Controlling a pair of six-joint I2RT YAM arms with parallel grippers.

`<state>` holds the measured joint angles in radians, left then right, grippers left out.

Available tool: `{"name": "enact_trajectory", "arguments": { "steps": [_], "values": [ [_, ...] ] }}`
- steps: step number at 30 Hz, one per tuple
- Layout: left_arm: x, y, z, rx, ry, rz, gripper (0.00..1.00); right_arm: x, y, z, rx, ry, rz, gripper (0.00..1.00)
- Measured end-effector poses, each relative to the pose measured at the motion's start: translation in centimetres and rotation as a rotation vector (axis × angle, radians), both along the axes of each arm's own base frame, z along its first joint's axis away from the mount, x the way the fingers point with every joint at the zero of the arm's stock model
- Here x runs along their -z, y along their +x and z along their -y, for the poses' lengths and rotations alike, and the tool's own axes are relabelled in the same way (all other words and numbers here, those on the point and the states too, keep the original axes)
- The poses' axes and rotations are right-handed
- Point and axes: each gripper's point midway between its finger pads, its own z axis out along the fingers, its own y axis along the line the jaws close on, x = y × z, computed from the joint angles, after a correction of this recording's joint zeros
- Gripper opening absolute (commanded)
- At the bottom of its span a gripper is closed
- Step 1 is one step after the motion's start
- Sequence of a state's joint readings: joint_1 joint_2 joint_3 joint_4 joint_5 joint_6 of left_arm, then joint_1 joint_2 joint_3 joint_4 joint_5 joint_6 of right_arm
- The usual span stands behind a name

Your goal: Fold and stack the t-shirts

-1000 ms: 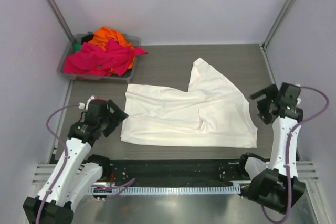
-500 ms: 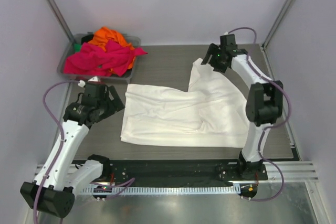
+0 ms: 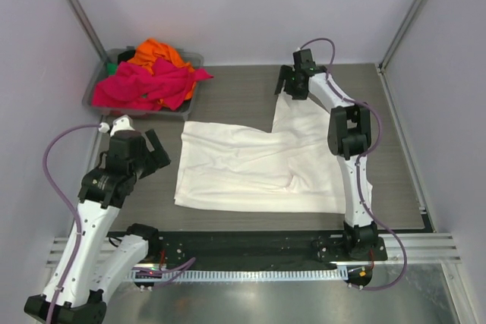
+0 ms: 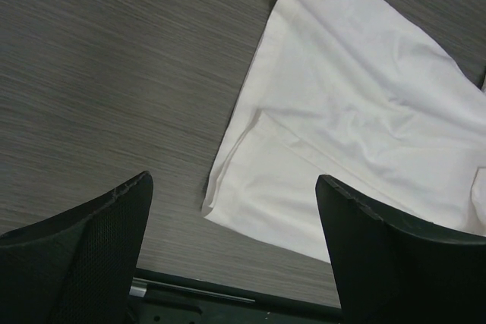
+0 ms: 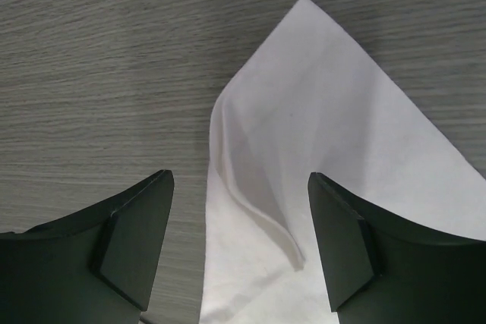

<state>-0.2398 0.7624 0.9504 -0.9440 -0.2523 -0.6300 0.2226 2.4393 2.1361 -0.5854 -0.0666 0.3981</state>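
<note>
top external view first: cream-white soft cloth t-shirt (image 3: 266, 168) laid out on the dark wood-grain tabletop (image 3: 235, 92), midway between the two arms. flattened, but nowhere near a tidy rectangle: long body running across, one pointed flap jutting toward the far side. no print or logo on show from up here. over at the far left, grey plastic bin (image 3: 97, 85) heaped with a crumpled hot pink t-shirt (image 3: 144, 85) and an orange t-shirt (image 3: 156, 52) on top, both just bunched up. no finished stack anywhere in sight.

right gripper (image 3: 287, 81) stretched right out to that far flap. from the right wrist view, same gripper (image 5: 239, 176) with jaws spread wide, nothing pinched, pointed tip of the white cloth (image 5: 326, 157) lying below and between the fingers. touching or hovering? cannot tell.

left gripper (image 3: 156, 153) near the shirt's left edge, apart from it. from the left wrist view, gripper (image 4: 234, 180) wide apart too and empty, looking down on the near-left corner of the shirt (image 4: 364, 134), with a doubled layer visible along that edge.

by the look of it, early going. at most one rough fold into the first shirt. flap to bring in, more folds to make, then the bin's shirts to lay out, fold and stack.
</note>
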Motion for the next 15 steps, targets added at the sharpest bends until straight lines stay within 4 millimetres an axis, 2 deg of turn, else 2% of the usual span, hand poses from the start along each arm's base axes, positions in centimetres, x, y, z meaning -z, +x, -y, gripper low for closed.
{"name": "enact_trajectory", "arguments": {
  "steps": [3,5,9,12,15],
  "values": [
    [0.0,0.0,-0.2,-0.005,0.009,0.0,0.88,1.1,0.2,-1.2,-0.022,0.006,0.0,0.77],
    [0.1,0.1,-0.2,-0.007,0.013,-0.005,0.88,0.6,0.7,-2.0,-0.023,0.025,0.019,0.78],
    [0.3,0.1,-0.3,-0.01,0.018,-0.013,0.87,0.8,2.9,-2.9,-0.01,0.034,0.07,0.79],
    [0.3,0.1,-0.3,-0.012,0.019,-0.012,0.87,0.8,4.5,-1.8,0.045,0.008,0.109,0.79],
    [0.3,0.1,-0.4,-0.013,0.02,-0.012,0.86,0.9,5.7,0.9,0.129,-0.017,0.13,0.79]
  ]
}}
